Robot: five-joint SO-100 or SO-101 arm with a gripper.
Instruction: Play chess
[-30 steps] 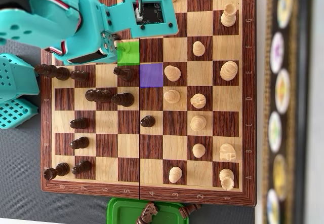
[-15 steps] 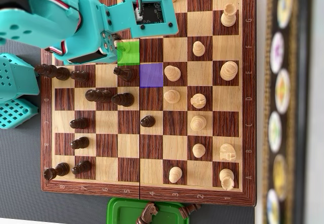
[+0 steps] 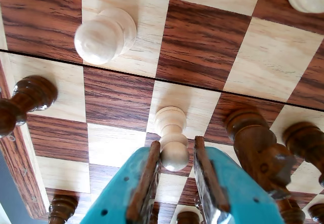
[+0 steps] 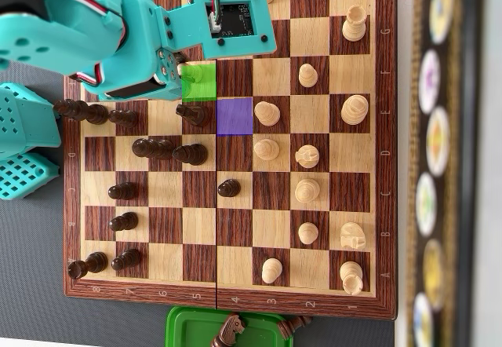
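One teal arm (image 4: pixel 118 33) reached in from the overhead view's upper left over the chessboard (image 4: pixel 227 300) | gripper (image 3: pixel 174 155) angled low, fingers flanking a light pawn (image 3: pixel 171 139), contact unclear | pawn stood on the green-marked square (image 4: pixel 199 82).

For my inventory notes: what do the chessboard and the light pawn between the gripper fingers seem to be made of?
Chessboard: apparently wood or veneer, with visible grain and a slight sheen. Light pawn: probably turned pale wood, smooth and glossy, though plastic cannot be excluded.
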